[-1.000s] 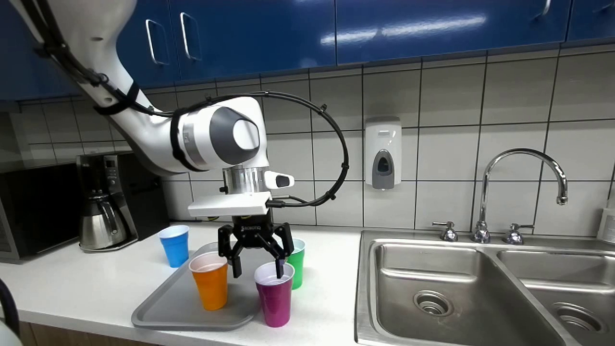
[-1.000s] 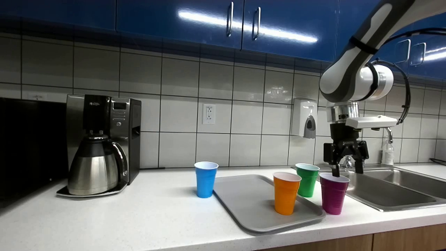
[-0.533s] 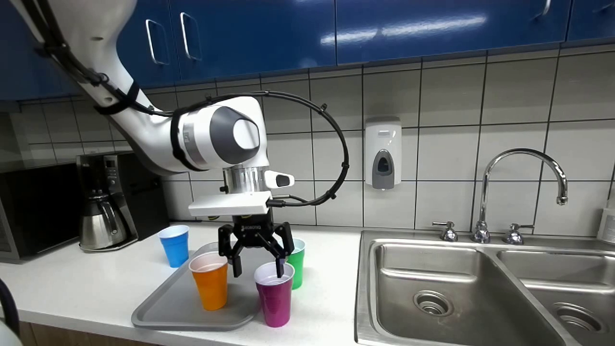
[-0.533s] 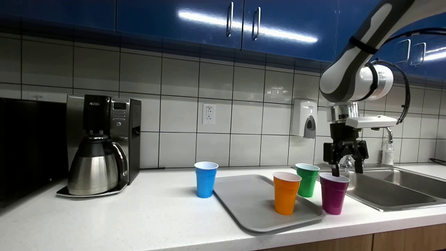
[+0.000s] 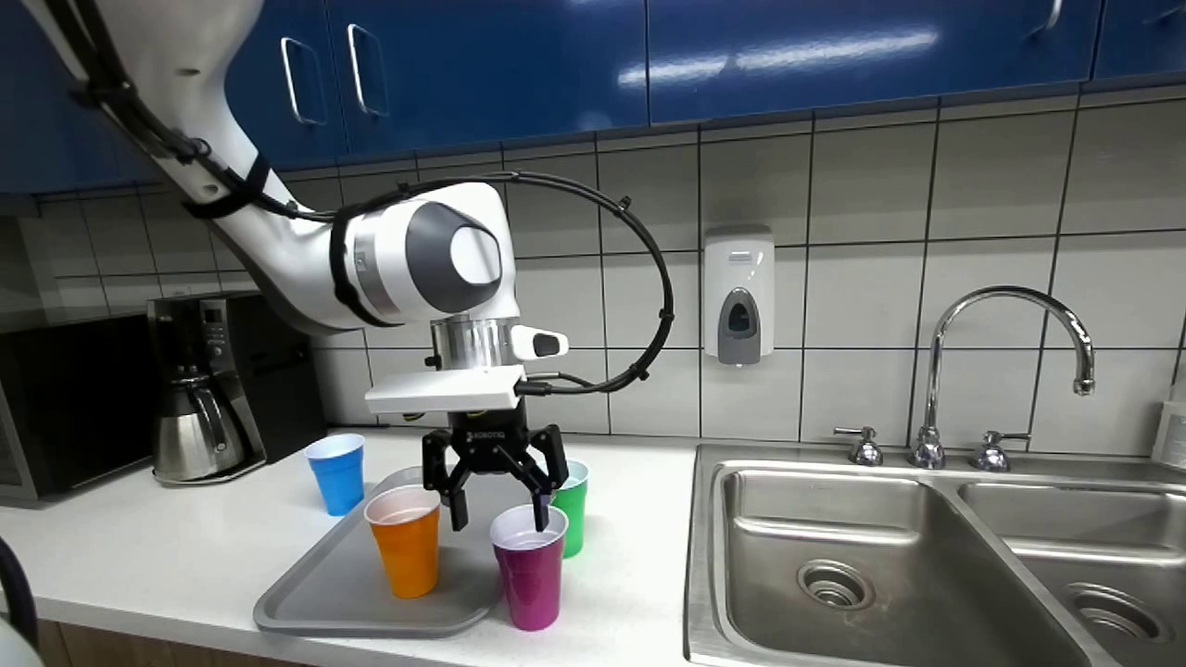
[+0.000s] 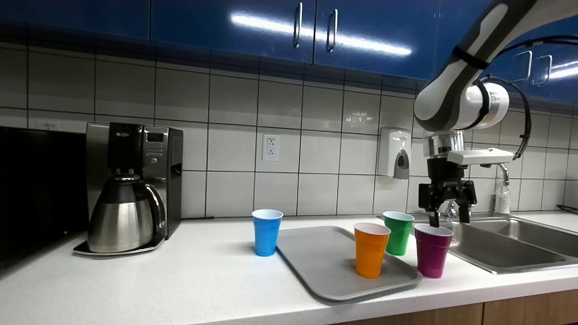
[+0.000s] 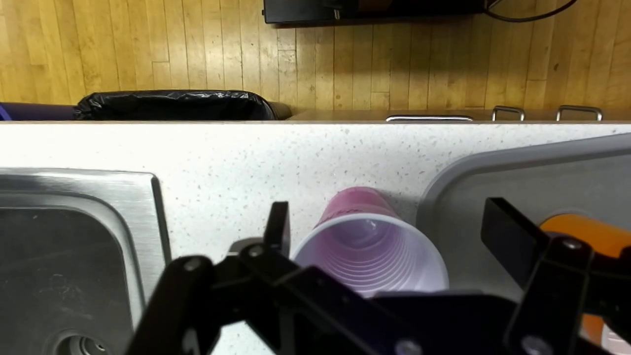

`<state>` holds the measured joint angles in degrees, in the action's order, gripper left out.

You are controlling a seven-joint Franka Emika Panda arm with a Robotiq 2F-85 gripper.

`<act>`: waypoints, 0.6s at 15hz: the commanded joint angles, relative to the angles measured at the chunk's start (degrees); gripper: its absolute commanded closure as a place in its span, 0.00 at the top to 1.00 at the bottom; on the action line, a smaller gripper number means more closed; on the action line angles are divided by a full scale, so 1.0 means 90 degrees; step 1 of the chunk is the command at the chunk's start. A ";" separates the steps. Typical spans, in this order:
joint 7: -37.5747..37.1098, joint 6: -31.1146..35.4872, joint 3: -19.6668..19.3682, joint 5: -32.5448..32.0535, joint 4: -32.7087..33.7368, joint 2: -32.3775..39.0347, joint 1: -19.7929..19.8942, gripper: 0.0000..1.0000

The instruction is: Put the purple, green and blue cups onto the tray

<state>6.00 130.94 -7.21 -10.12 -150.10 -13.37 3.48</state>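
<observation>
Purple cup (image 5: 533,585), green cup (image 6: 398,238), blue cup (image 6: 267,235), orange cup (image 6: 370,253): solid colours, pale rims.
At lower centre in the wrist view, the purple cup's inside is pale lilac, finely ringed; the tray (image 7: 562,182) at right is plain grey, the countertop (image 7: 236,160) white flecked with grey, the floorboards (image 7: 345,69) along the top honey-yellow. In both exterior views, blue cabinets (image 5: 500,65) cross the top over off-white tiles (image 6: 320,151) in a dark grid; the gripper (image 5: 499,525) is black.

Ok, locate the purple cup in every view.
In an exterior view: purple cup bottom, just left of centre.
In an exterior view: purple cup lower right.
Wrist view: purple cup below centre, slightly right.
Shared landmark: the tray, left of the cup in both exterior views, right in wrist view.
</observation>
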 commanded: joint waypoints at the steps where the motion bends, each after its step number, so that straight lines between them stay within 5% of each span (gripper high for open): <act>1: -0.0026 0.0016 0.0098 0.0020 0.0009 0.0017 0.0082 1.00; 9: -0.0089 0.0126 0.0205 0.0108 0.0331 0.0487 -0.0013 1.00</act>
<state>5.86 131.81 -6.52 -10.08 -149.23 -11.48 3.27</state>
